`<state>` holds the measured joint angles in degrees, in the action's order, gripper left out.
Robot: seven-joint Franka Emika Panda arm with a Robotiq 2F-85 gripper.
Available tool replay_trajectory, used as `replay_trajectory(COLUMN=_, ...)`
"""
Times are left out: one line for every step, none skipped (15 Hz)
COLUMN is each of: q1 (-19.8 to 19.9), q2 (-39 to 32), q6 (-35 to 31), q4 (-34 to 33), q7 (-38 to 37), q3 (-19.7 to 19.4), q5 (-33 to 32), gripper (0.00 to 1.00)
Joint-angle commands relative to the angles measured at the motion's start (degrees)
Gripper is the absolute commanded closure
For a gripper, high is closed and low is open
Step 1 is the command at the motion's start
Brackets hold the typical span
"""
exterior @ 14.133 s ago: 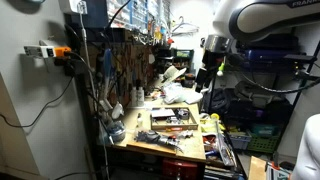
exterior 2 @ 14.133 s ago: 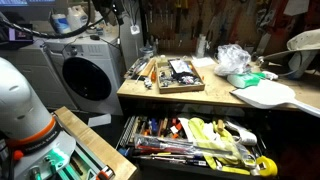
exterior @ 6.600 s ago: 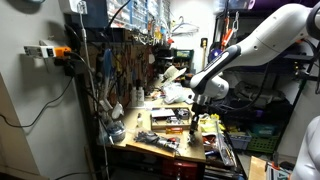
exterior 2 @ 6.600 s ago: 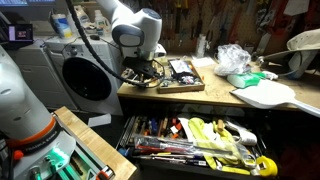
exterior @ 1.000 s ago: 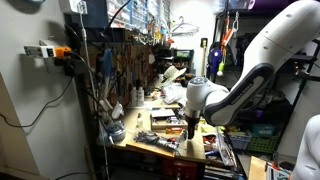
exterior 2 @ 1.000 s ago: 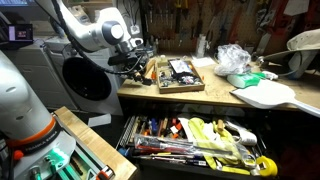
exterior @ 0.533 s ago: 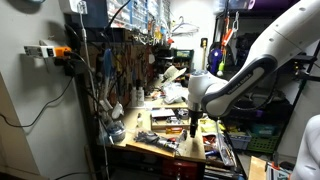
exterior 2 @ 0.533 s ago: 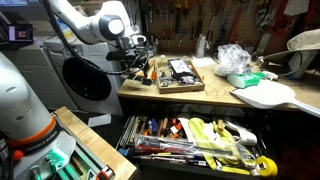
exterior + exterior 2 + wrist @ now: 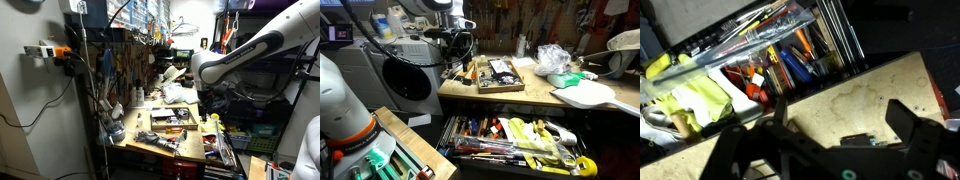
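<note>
Heap of hand tools (image 9: 460,70) is lying on the end corner of the wooden bench top (image 9: 525,100), at 9 o'clock of the shallow tool tray (image 9: 500,74). Whether heap and tray are touching cannot be told. In an exterior view the same heap (image 9: 160,140) is sitting at 7 o'clock of the tray (image 9: 172,118), toward the near end of the bench.

Gripper (image 9: 460,52) is hanging above the heap at its 12 o'clock, clear of it and touching nothing. In an exterior view the gripper (image 9: 204,102) is showing at 2 o'clock of the tray, over the front side of the bench, pointing down.

In the wrist view the gripper (image 9: 835,125) is standing with jaws apart and nothing between them. One of the fingers (image 9: 915,128) is reaching in at 4 o'clock and its partner at 8 o'clock. Bare bench top is filling the gap. A small dark object (image 9: 855,140) is lying there, too blurred to identify.

Drawer (image 9: 510,145) is standing pulled out below the bench front, packed with tools. In the wrist view it is lying at 11 o'clock, with orange- and blue-handled screwdrivers (image 9: 790,62) inside and yellow fabric (image 9: 695,102) at 9 o'clock.

Washing machine (image 9: 405,75) is standing at 9 o'clock of the bench, just beside it. Crumpled plastic bag (image 9: 552,58) is resting on the bench at 2 o'clock of the tray, apart from it.
</note>
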<state>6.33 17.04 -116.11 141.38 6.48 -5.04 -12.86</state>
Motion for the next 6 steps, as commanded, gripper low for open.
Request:
replay_trajectory(q1=-0.2, q2=3.6, q6=8.6, q4=-4.0, q7=1.1, q3=-0.7, q5=1.8, gripper=0.0)
replay_trajectory(q1=-1.1, q2=5.0, q6=6.5, q4=-3.5, q7=5.0, q3=-0.9, q5=1.6, gripper=0.0)
replay_trajectory(q1=-0.3, q2=2.2, q6=6.2, q4=-4.1, q7=1.3, q3=-0.5, q5=0.2, gripper=0.0)
replay_trajectory(q1=-0.5, q2=3.0, q6=6.2, q4=-4.5, q7=2.6, q3=-0.5, q5=0.3, gripper=0.0)
replay_trajectory(q1=-0.7, q2=3.7, q6=6.2, q4=-4.6, q7=3.2, q3=-0.5, q5=0.3, gripper=0.0)
replay_trajectory(q1=-0.9, q2=4.0, q6=6.2, q4=-4.6, q7=3.6, q3=-0.5, q5=0.3, gripper=0.0)
